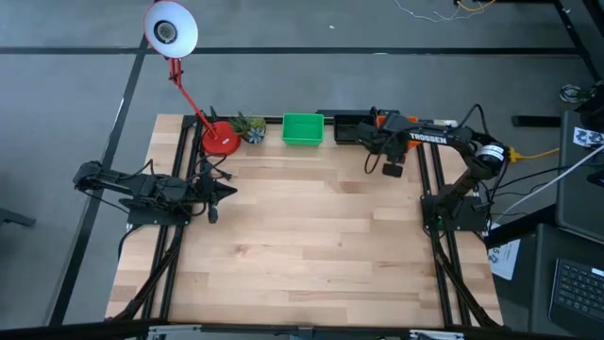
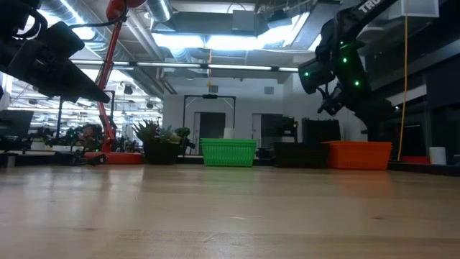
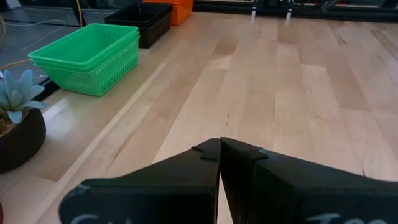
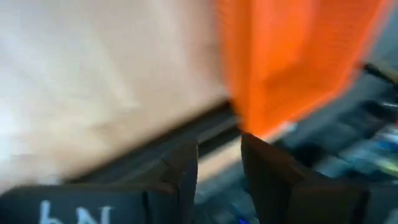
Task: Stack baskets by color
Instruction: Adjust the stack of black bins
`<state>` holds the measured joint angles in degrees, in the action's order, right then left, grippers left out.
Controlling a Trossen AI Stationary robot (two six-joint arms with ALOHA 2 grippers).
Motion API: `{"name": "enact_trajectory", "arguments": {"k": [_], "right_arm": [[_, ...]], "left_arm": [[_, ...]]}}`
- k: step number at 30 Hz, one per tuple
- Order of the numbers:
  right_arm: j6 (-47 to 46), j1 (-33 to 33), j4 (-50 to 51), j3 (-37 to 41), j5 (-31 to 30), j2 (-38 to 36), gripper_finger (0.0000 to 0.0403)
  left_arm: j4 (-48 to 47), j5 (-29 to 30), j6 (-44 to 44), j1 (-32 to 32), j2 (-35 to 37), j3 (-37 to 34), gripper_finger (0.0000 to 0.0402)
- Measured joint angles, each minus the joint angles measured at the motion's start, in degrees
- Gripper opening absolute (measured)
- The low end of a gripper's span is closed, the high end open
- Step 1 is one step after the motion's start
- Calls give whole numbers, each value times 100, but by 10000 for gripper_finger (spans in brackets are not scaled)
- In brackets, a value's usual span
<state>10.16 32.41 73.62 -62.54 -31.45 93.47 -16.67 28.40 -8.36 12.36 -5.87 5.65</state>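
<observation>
Three basket stacks are lined up along the far edge of a pale wood-plank worktop (image 1: 311, 236), seen at the upper centre of the high view: green (image 1: 303, 129), then black (image 1: 351, 127), then orange (image 1: 385, 120), the last largely covered there by the right arm. Only the low view shows the orange stack (image 2: 359, 155) in full, at centre right beside the black one (image 2: 300, 154) and the green one (image 2: 228, 152); perforated mesh walls are made out on the green plastic. The right hand (image 1: 390, 166) is raised near the orange stack; in its wrist view the dark fingers (image 4: 184, 168) are spread, nothing between them, with a blurred orange basket (image 4: 292, 56) just beyond. The left hand (image 1: 219, 193) is held at centre left of the high view, well apart from the baskets; its wrist view shows the fingers (image 3: 186, 168) pressed together, empty. A red-based lamp (image 1: 221, 138) and a small potted plant (image 1: 251, 127) are seen left of the green stack.
</observation>
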Motion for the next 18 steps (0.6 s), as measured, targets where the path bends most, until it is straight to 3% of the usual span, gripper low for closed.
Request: {"name": "enact_trajectory", "arguments": {"k": [5,8,18], "right_arm": [[-582,-235,3,0,1842,-259,124],[-964,-383,5,0,2455,-543,124],[-1308,-750,-1022,741,2357,-2278,124]], "left_arm": [[-1,1,0,-1,0,0,0],[-2,2,-6,-2,0,0,0],[-4,3,-3,0,0,0,0]]}}
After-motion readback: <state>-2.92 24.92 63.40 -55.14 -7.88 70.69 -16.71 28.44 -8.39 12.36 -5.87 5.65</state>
